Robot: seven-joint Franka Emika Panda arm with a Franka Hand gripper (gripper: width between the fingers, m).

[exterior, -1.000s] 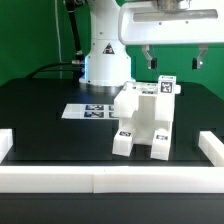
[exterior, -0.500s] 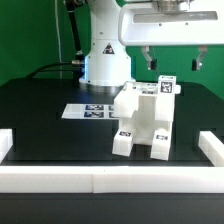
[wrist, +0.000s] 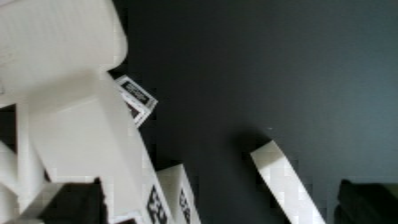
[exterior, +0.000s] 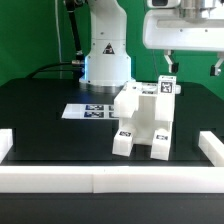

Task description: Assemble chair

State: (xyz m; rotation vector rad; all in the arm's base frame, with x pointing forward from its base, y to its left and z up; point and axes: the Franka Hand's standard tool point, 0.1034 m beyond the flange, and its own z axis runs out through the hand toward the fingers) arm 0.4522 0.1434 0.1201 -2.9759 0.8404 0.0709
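Note:
The chair [exterior: 144,121] is a blocky white assembly with small black-and-white tags, standing on the black table right of centre in the exterior view. My gripper [exterior: 192,64] hangs above and to the exterior view's right of it, apart from it, with its two dark fingers spread and nothing between them. In the wrist view the chair's white blocks and tags [wrist: 71,120] fill one side, and dark fingertips [wrist: 75,200] show at the frame edge with empty space between them.
The marker board [exterior: 86,111] lies flat on the table beside the robot base [exterior: 106,55]. Long white border rails [exterior: 110,179] run along the front edge, with raised ends at both sides. A white rail piece [wrist: 285,182] shows in the wrist view.
My gripper has moved toward the exterior view's right and slightly down, away from above the chair. The chair has not moved.

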